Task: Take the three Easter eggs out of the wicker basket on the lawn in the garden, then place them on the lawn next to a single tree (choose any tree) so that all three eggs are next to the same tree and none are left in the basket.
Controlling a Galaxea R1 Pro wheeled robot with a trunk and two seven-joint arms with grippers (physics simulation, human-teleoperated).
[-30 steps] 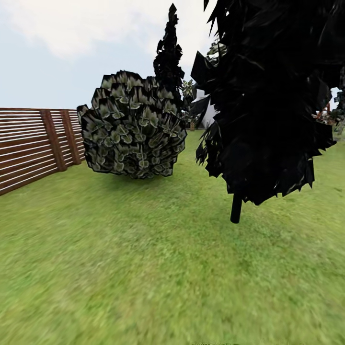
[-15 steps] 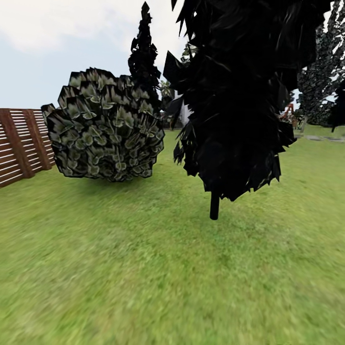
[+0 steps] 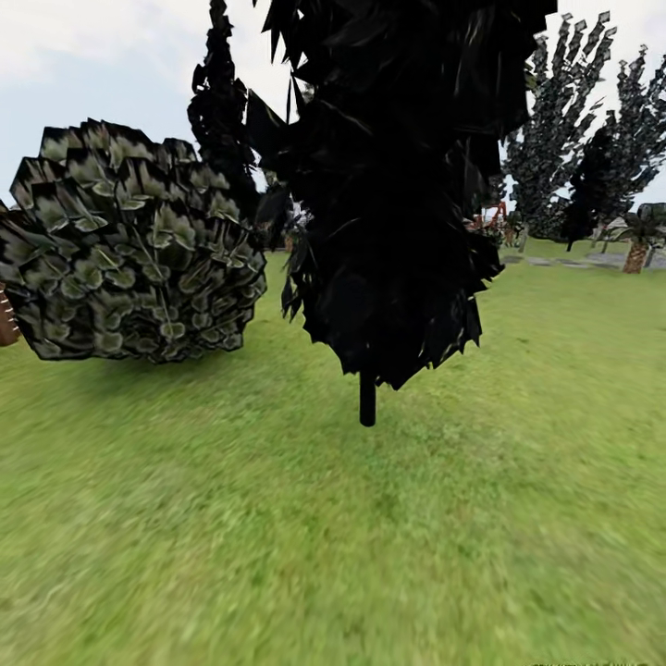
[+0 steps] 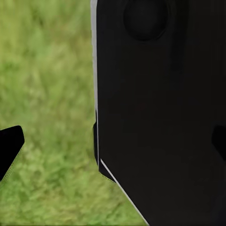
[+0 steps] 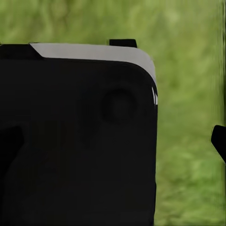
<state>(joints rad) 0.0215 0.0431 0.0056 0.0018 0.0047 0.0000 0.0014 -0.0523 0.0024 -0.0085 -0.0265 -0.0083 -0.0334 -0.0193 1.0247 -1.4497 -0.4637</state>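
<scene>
Two black tool tips are being shown over grass at the edges of each wrist view, the left tool [image 4: 113, 148] and the right tool [image 5: 113, 141] each straddling a large black, pale-edged slab of robot body [image 4: 160, 113] that is blocking the middle of the picture; the tips are set far apart, so both tools are being judged wide open, and nothing is being gripped between them. Beyond the tools, mottled green lawn [image 3: 333, 555] is being crossed in the head view, its nearest grass blurred. A near-black tree [image 3: 388, 185] on a thin black trunk is being faced at the centre, with a round pale-flecked bush [image 3: 129, 250] just to its left and a sliver of brown fence [image 3: 6, 319] at the frame's edge. Far to the right, taller trees with angular pale-flecked leaves [image 3: 555, 129] and a short palm [image 3: 636, 250] are being glimpsed, well apart from the robot. Where the Easter eggs and the wicker basket are lying cannot be told. The eggs are being expected to be light, hard, smooth and prone to rolling or slipping, so a gentle closing across each egg's widest middle is being judged the safest hold.
</scene>
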